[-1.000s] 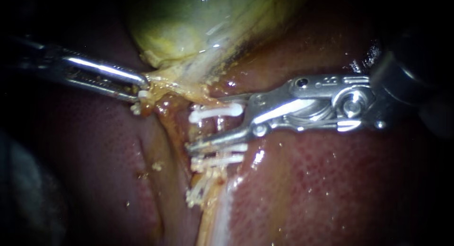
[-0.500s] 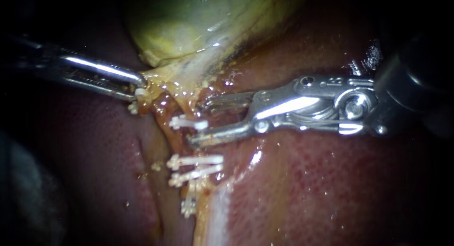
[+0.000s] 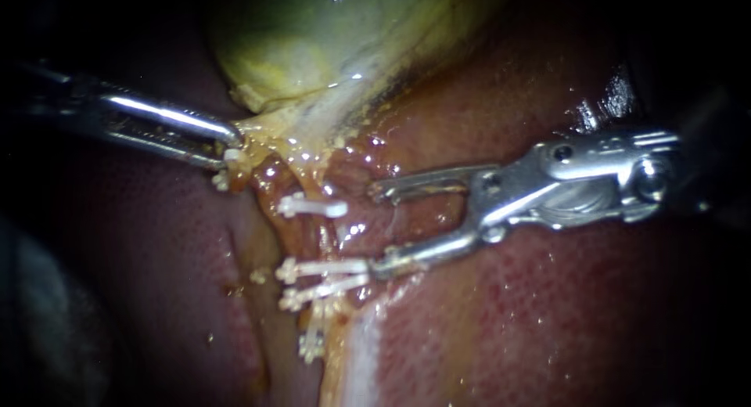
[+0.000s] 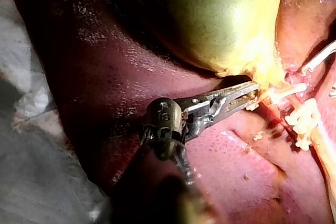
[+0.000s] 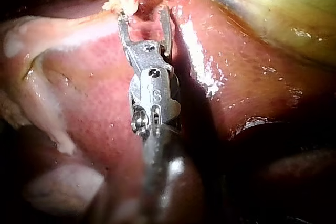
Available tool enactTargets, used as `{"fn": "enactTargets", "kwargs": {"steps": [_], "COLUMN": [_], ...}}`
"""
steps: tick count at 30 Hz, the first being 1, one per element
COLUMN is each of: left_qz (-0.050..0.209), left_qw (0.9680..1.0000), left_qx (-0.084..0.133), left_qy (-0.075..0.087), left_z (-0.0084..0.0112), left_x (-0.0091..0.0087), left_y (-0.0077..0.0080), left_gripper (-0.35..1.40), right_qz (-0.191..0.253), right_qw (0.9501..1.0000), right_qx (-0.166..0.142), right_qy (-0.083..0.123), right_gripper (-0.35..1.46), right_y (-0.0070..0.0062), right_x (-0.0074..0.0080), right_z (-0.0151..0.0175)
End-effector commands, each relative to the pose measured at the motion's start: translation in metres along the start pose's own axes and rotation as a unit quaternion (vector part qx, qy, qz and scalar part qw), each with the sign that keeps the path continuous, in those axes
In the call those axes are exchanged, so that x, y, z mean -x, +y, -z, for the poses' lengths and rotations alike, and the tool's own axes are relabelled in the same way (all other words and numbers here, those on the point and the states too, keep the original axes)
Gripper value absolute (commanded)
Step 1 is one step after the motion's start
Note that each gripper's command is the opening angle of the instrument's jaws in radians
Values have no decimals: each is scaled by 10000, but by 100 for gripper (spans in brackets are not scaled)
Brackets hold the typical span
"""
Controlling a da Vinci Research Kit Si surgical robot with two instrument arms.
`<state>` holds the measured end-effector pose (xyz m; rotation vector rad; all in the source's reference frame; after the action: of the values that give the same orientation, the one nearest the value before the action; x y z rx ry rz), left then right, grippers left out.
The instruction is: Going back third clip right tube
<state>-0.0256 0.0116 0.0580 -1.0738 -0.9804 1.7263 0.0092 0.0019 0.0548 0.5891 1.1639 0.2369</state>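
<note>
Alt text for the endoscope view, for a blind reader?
My right instrument, silver jaws open and empty, lies beside white clips on a yellowish tube. My left instrument grips pale yellow tissue below the green-yellow gallbladder, over red liver.

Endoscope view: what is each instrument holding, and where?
The left instrument grips the yellowish tissue just below the gallbladder. The right instrument, jaws open, holds nothing.

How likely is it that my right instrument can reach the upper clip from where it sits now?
Probably yes. The right instrument has open jaws facing the upper clip, with only bare tissue between. Its lower jaw sits close by the lower clips, which it might snag.
</note>
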Motion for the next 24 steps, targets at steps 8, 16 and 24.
{"fn": "enactTargets", "kwargs": {"steps": [8, 16, 24], "left_qz": [0, -2, -77], "left_qw": [10000, 10000, 10000], "left_qx": [-3, -6, -54], "left_qy": [-1, 2, 35], "left_z": [0, -2, -27], "left_x": [0, 0, 0], "left_y": [0, -2, -10], "left_gripper": [-35, -35, -35], "right_qz": [299, 397, 410], "right_qw": [9992, 9982, 9980], "right_qx": [253, 325, 330], "right_qy": [4, -306, -348], "right_gripper": [50, 50, 50], "right_y": [-9, -14, -21], "right_x": [-8, -5, -4], "right_z": [38, 54, 60]}}
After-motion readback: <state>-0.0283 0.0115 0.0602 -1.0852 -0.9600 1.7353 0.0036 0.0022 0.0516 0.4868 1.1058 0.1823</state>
